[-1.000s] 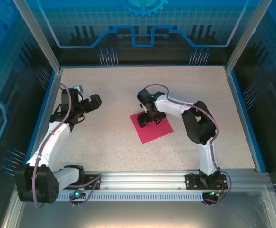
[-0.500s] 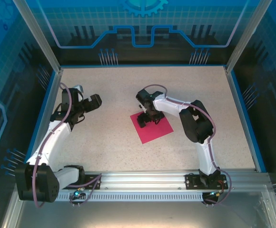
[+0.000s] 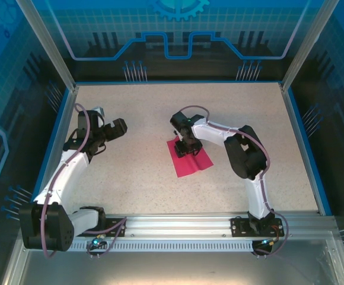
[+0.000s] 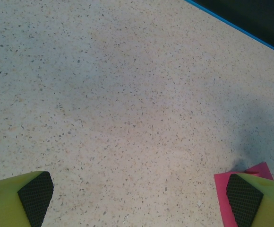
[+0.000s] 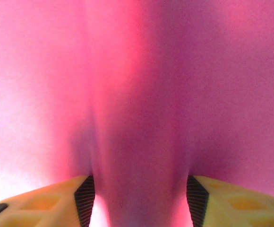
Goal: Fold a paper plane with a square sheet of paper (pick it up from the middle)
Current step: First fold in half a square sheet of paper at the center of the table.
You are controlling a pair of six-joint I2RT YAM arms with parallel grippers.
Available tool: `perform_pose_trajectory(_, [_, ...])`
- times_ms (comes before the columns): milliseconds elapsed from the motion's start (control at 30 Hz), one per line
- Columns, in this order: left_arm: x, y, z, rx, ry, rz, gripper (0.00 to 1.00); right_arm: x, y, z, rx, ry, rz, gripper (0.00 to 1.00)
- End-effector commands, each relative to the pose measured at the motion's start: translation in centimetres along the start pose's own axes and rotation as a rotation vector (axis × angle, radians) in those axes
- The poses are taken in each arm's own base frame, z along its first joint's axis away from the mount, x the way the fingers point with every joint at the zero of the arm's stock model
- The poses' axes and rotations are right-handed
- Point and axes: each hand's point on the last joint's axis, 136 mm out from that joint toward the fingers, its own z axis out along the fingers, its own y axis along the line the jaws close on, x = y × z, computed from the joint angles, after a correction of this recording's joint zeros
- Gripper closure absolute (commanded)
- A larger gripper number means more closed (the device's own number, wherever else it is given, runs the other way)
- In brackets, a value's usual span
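Observation:
The square sheet of paper [image 3: 192,163] is magenta-pink and lies at the middle of the speckled table [image 3: 255,119], its sides drawn inward and narrower than a flat square. My right gripper [image 3: 186,148] points down onto its far part. In the right wrist view the paper [image 5: 137,85] rises in a ridge between the yellow fingers, and my right gripper [image 5: 140,198] presses that ridge from both sides. My left gripper [image 3: 116,127] hovers to the left, apart from the sheet. In the left wrist view the left gripper [image 4: 139,198] is wide open over bare table, with a paper corner [image 4: 220,196] by its right finger.
Blue rails [image 3: 60,136] edge the table on the left, right and far sides. The arm bases sit on a metal rail [image 3: 178,224] at the near edge. Bare table lies between the two arms and behind the sheet.
The right gripper's fingers have drawn together on the sheet, bunching it into a raised ridge, so its outline has narrowed. The left arm has not moved.

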Motion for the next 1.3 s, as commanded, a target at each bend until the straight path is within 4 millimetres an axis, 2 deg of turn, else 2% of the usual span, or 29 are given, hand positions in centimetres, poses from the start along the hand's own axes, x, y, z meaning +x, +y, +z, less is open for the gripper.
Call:
perform_pose_trajectory(0, [-0.1,-1.2,-0.3,0.045,0.02,-0.042,0.02,0.1,2.5,-1.5,-0.175,-0.022,0.065,0.57])
perform_pose_trajectory(100, [0.8,-2.0,-0.1,0.101,0.063,-0.072,0.02,-1.4,4.9,-4.4,-0.345,-0.112,0.115,0.7])
perform_pose_trajectory(200, [2.0,-3.1,0.1,0.169,0.126,-0.095,0.02,-2.6,6.7,-7.2,-0.522,-0.172,0.153,0.78])
perform_pose_trajectory(300, [3.1,-3.9,0.2,0.205,0.168,-0.11,0.02,-3.5,7.9,-9.3,-0.691,-0.217,0.181,0.81])
perform_pose_trajectory(367, [3.7,-4.6,0.4,0.233,0.185,-0.115,0.03,-3.8,8.1,-9.8,-0.754,-0.226,0.194,0.82])
perform_pose_trajectory(467, [5.0,-5.9,0.9,0.269,0.225,-0.127,0.05,-3.7,7.9,-9.1,-0.792,-0.211,0.218,0.82])
perform_pose_trajectory(633, [7.6,-8.3,2.3,0.32,0.299,-0.139,0.11,-3.0,6.7,-6.3,-0.777,-0.167,0.254,0.82])
perform_pose_trajectory(933, [11.9,-11.4,5.2,0.357,0.396,-0.172,0.22,-1.2,4.5,-2.1,-0.652,-0.087,0.256,0.79])
perform_pose_trajectory(1133, [13.8,-12.7,6.9,0.362,0.44,-0.201,0.39,-0.5,4.0,-0.7,-0.613,-0.05,0.259,0.78])
perform_pose_trajectory(1267, [14.7,-13.2,8.0,0.36,0.461,-0.212,0.53,-0.4,3.9,-0.4,-0.604,-0.041,0.257,0.78])
